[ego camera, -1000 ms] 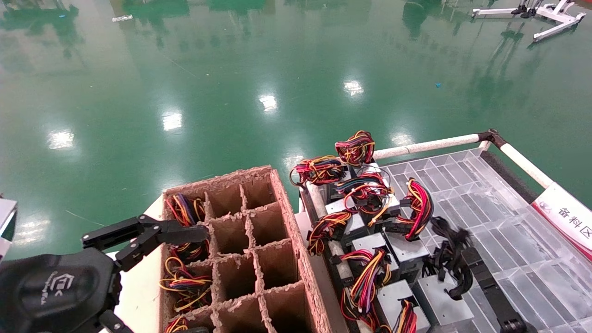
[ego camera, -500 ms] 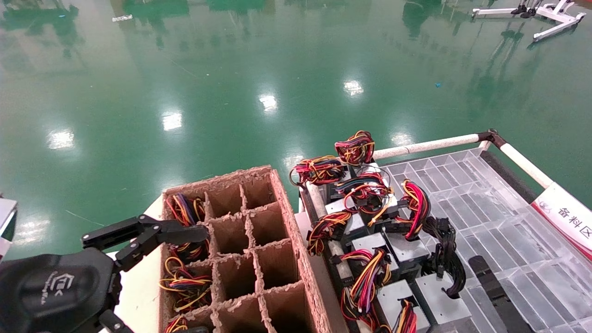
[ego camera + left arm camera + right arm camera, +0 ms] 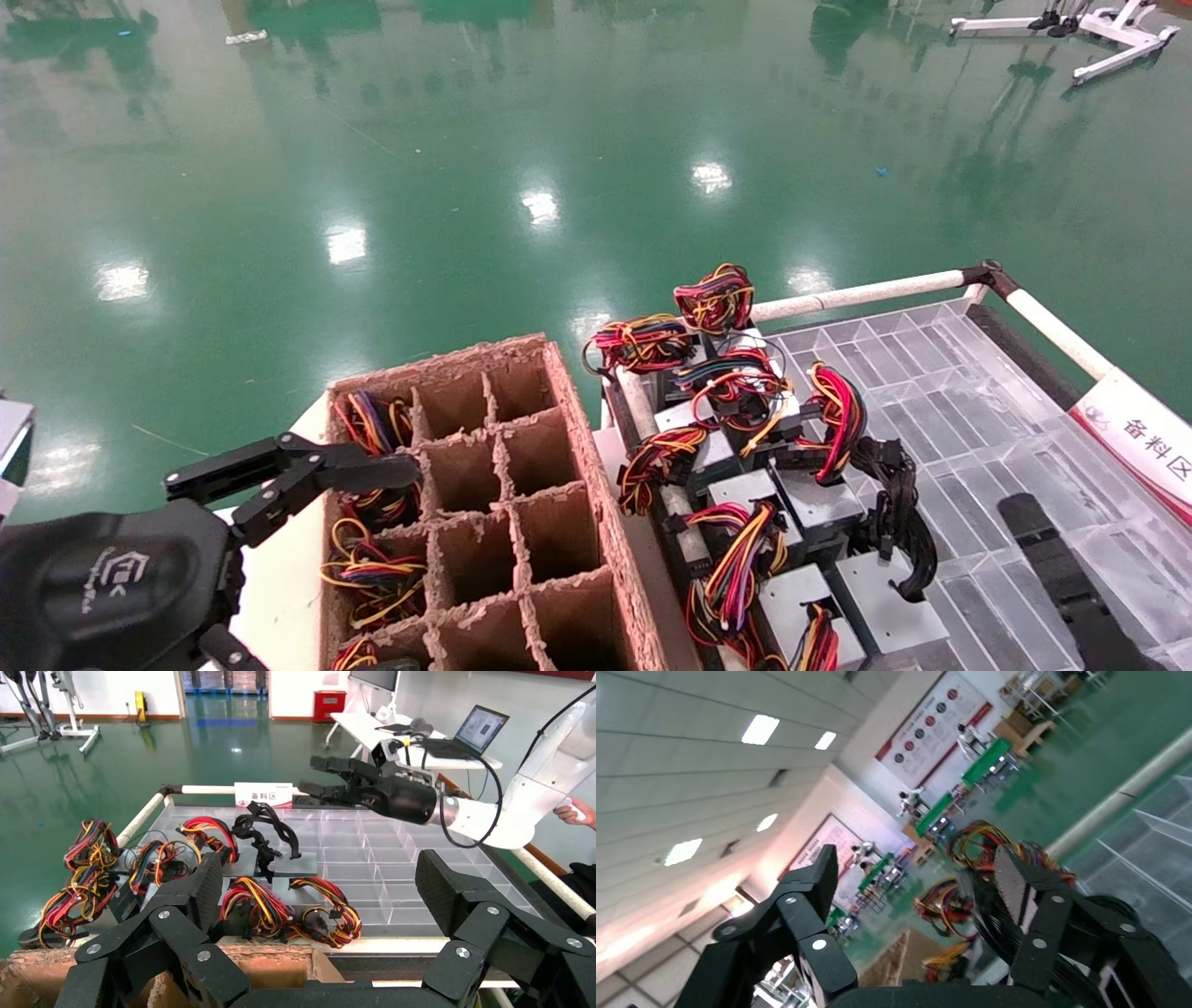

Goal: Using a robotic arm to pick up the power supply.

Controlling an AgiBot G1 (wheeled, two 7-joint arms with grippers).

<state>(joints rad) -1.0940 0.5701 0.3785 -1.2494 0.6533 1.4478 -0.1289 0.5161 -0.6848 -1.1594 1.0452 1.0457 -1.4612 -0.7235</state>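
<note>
The power supply (image 3: 885, 610) is a grey metal box lying on the clear tray, with its black cable bundle (image 3: 899, 522) arching over it. The left wrist view shows this power supply (image 3: 294, 864) among the coloured-wire units. My right gripper (image 3: 309, 774) hangs open on the white robotic arm (image 3: 541, 783), above the tray and apart from the box. In the head view only one of its black fingers (image 3: 1052, 559) shows, to the right of the box. My left gripper (image 3: 289, 475) stays open at the cardboard box's left edge, empty.
A cardboard divider box (image 3: 596, 485) holds coloured-wire units in its left cells. Several grey boxes with red and yellow wires (image 3: 745, 550) crowd the clear tray's (image 3: 978, 419) left side. A white rail (image 3: 857, 296) edges the tray. A laptop (image 3: 478, 727) sits beyond.
My right gripper has drawn back to the right, away from the black cables. The cable bundle has swung left and settled over the grey box. The left arm has not moved.
</note>
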